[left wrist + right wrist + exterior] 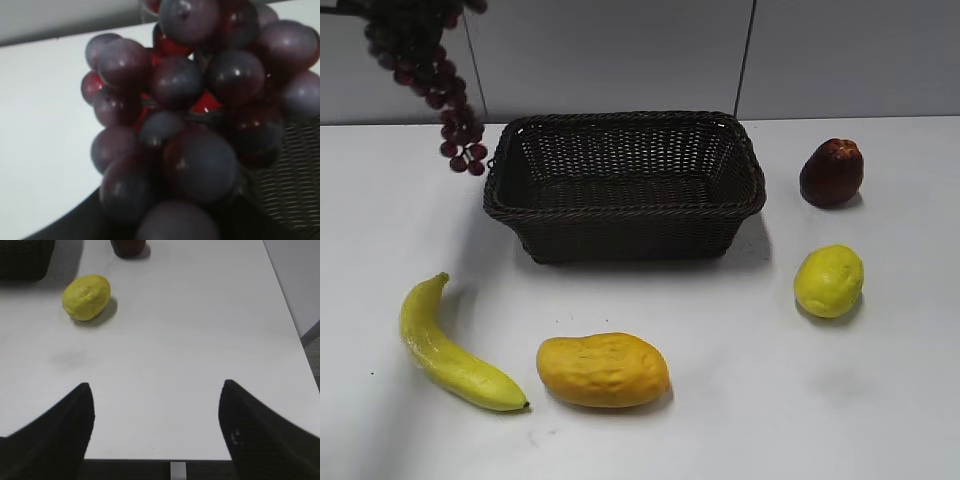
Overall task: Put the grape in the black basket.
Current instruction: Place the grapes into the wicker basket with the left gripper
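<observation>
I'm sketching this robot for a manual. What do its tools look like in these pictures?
Only the right tool shows clearly: two broad, matte black fingers with rounded tips and a finely textured surface, seen in the right wrist view. No cables, markings or labels are visible on them. The left tool is hidden behind the grapes, and neither arm can be made out in the exterior view.

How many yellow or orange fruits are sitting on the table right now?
3. The banana lies front left, the mango front centre before the black basket, and the lemon on the right, near the dark red fruit. None seems hidden.
</observation>
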### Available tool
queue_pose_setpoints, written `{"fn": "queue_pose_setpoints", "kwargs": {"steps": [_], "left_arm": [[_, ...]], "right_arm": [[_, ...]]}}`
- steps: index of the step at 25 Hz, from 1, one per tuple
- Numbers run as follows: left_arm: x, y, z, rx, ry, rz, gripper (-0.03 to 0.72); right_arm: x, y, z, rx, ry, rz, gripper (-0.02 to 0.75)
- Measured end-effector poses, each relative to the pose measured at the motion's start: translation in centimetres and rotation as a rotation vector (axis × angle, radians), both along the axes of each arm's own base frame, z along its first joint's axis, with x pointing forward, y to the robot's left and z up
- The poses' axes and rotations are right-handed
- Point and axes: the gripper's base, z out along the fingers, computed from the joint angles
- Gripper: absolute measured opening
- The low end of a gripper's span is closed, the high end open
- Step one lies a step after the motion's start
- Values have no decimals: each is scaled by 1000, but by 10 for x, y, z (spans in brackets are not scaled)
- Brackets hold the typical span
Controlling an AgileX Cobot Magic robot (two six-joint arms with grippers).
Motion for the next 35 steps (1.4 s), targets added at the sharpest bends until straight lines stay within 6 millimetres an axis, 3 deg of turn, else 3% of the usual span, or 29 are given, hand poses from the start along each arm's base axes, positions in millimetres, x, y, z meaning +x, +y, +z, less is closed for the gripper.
{"fn": "queue_pose_setpoints", "kwargs": {"steps": [8,14,18,25,35], "left_arm": [[-11,-70,65,-63,-266,-157,301],[-22,-107,68,-95,-309,-237,301],[-16,-118,50,-72,-279,-277,301],[-9,-129,0,11,-160,-503,300],[-29,-142,-74,151,-36,-845,299]], "right_arm": [[0,0,0,0,0,0,588],[0,0,0,0,0,0,588],[0,0,0,0,0,0,588],[0,0,0,0,0,0,588],[0,0,0,0,0,0,588]]}}
